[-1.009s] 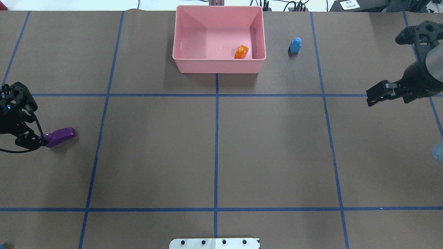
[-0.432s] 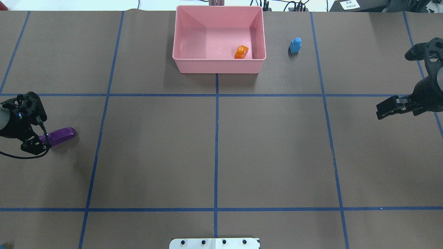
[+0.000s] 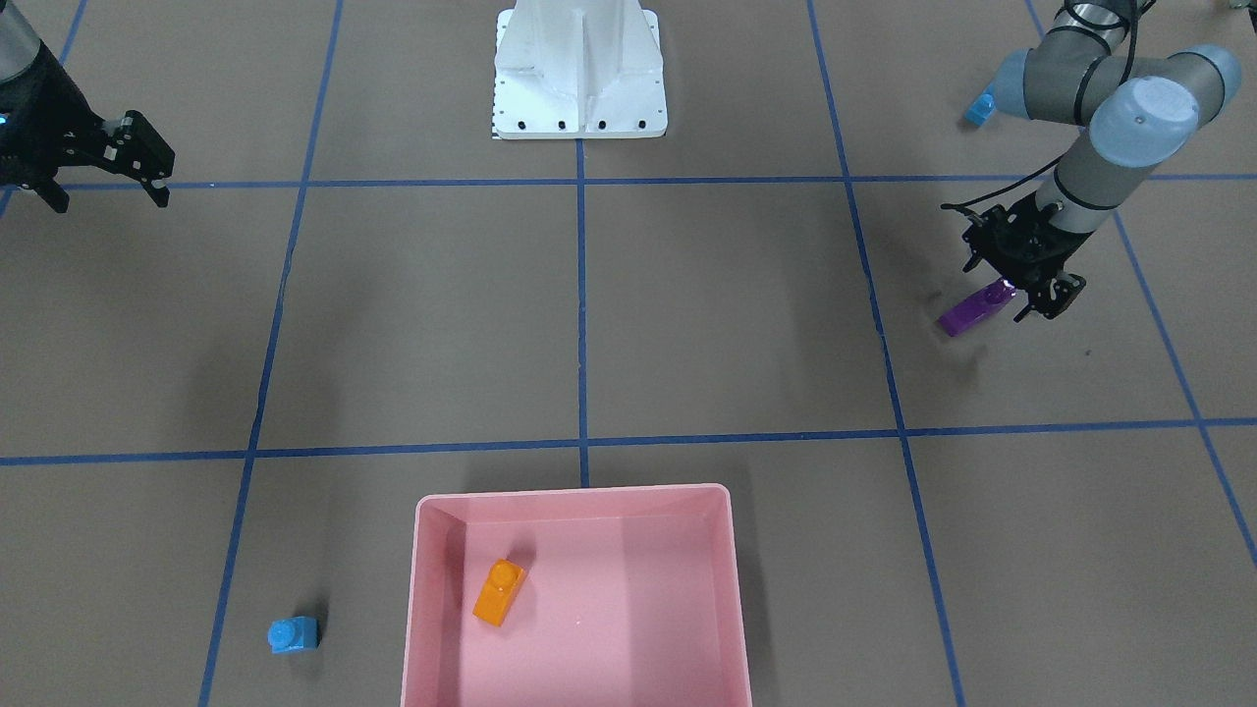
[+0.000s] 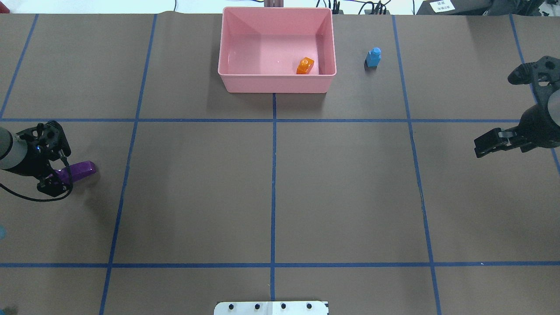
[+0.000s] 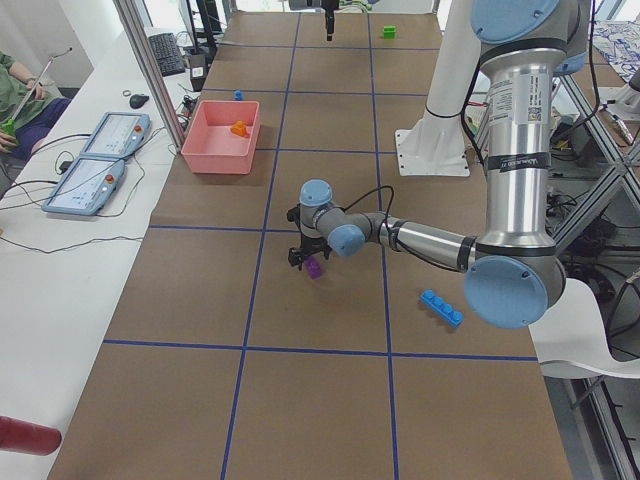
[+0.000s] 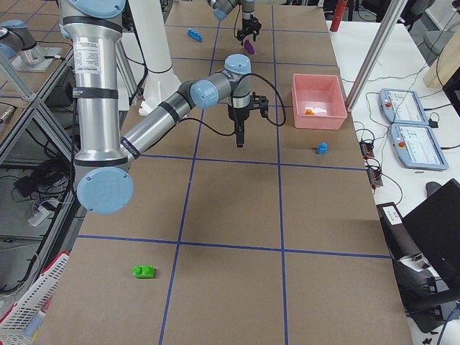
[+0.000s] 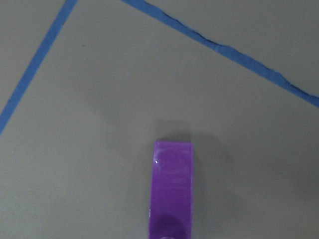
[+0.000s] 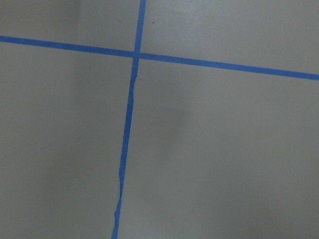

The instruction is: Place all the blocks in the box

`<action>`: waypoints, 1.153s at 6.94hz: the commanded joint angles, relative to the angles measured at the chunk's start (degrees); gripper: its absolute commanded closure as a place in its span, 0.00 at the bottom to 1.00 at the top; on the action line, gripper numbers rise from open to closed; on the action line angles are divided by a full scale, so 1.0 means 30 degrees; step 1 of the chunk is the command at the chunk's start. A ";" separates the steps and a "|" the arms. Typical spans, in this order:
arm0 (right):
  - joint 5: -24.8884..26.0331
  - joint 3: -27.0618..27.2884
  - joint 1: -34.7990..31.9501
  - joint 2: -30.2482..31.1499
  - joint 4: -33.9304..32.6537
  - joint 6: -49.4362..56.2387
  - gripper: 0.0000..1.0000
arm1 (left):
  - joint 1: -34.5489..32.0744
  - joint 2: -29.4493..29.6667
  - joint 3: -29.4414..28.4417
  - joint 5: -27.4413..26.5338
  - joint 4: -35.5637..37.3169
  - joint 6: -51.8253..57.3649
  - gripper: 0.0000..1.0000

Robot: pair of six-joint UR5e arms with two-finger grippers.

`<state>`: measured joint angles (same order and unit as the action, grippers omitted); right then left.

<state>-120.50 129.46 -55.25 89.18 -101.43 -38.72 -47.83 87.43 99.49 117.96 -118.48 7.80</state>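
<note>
The pink box (image 4: 275, 83) stands at the far middle, but at the near middle in the front view (image 3: 424, 589). The orange block (image 4: 305, 66) lies inside it. The small light blue block (image 4: 373, 57) stands to the box's right. The purple sloped block (image 4: 81, 169) lies at the left. My left gripper (image 4: 54, 181) is open and low around its near end (image 3: 1021, 290). My right gripper (image 4: 479, 148) is open and empty above the table's right side (image 3: 106, 199). The long light blue block (image 5: 441, 307) lies near the left arm's base. The green block (image 6: 144, 272) lies far to my right.
The white base plate (image 4: 271, 307) sits at the near middle edge. Blue tape lines (image 4: 273, 175) cross the brown table. A side bench with tablets (image 5: 100, 170) runs along the far edge.
My left gripper has moved down onto the purple block's near end. My right gripper has drawn back toward the near right.
</note>
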 commanded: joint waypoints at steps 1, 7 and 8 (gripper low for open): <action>0.0000 0.0029 0.0017 -0.0019 0.0002 -0.0013 0.00 | 0.0007 0.0184 -0.0262 0.0200 0.0000 0.0006 0.65; -0.0059 -0.0233 0.0017 -0.0398 0.0002 0.0162 0.00 | -0.0897 0.0151 0.2662 0.1489 0.0029 -0.9040 1.00; -0.0030 -0.0611 -0.0012 -0.0922 -0.0027 0.0163 0.00 | -0.0960 0.0763 0.2929 0.1374 0.0001 -1.2237 1.00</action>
<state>-120.64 128.69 -55.22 87.85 -101.44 -38.36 -50.01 88.01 106.69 122.18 -118.45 -16.89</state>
